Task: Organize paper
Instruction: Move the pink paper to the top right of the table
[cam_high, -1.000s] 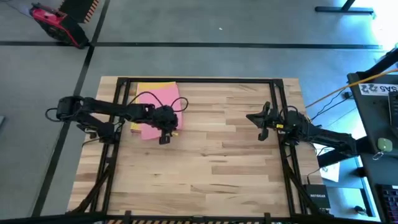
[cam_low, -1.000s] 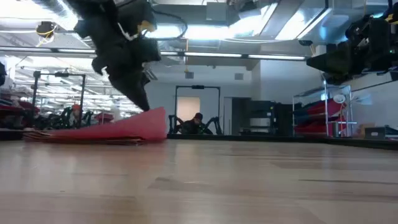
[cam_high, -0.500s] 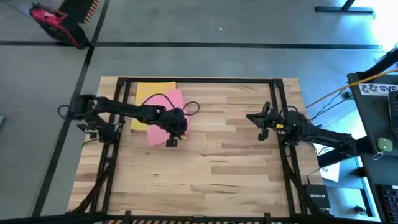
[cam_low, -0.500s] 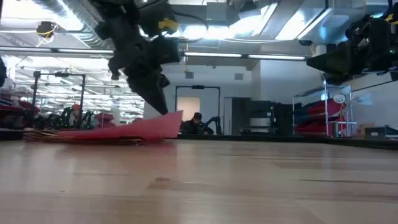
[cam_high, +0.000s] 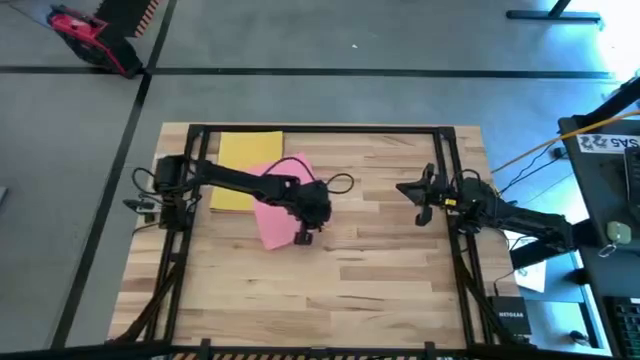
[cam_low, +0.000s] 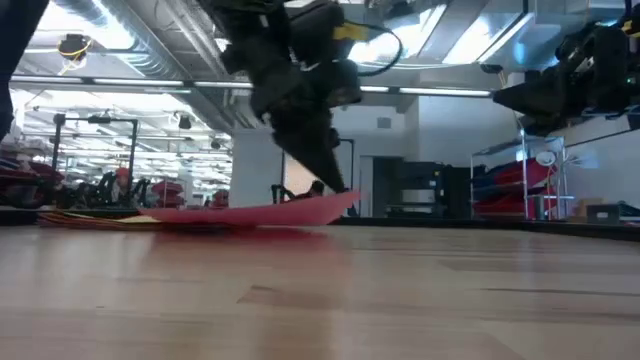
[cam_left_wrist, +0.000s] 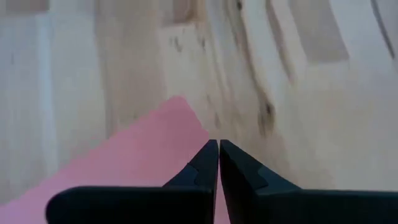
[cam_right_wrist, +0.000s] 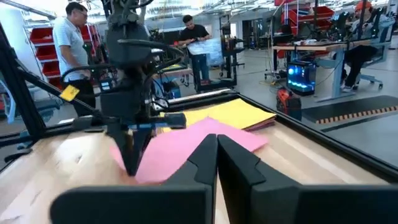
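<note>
A pink sheet of paper (cam_high: 272, 200) lies slanted on the wooden table, its far-left part overlapping a stack topped by a yellow sheet (cam_high: 245, 158). My left gripper (cam_high: 303, 236) is shut on the pink sheet (cam_left_wrist: 140, 163) at the sheet's right side; the low view shows that end (cam_low: 335, 204) raised a little off the wood. My right gripper (cam_high: 417, 202) hovers shut near the table's right side, holding nothing, and its wrist view looks across at the pink sheet (cam_right_wrist: 180, 148) and the yellow sheet (cam_right_wrist: 231, 112). My left gripper pinches the pink sheet's edge (cam_left_wrist: 202, 140) near a corner, between its two shut fingers. The fingers (cam_low: 325, 165) slant down from above and from the table's left. The held end is lifted slightly; the rest of the sheet lies flat on the table and on the stack.
A black frame rail (cam_high: 320, 129) runs along the table's far side, with rails down the left and right sides. Bare wood (cam_high: 330, 290) spreads over the middle and near part. People stand in the room (cam_right_wrist: 68, 37) beyond the table.
My left gripper has moved toward the table's right edge and a little toward the near edge, staying shut on the pink sheet. The sheet has slid off most of the yellow stack, turned about, and now lies lower and flatter.
</note>
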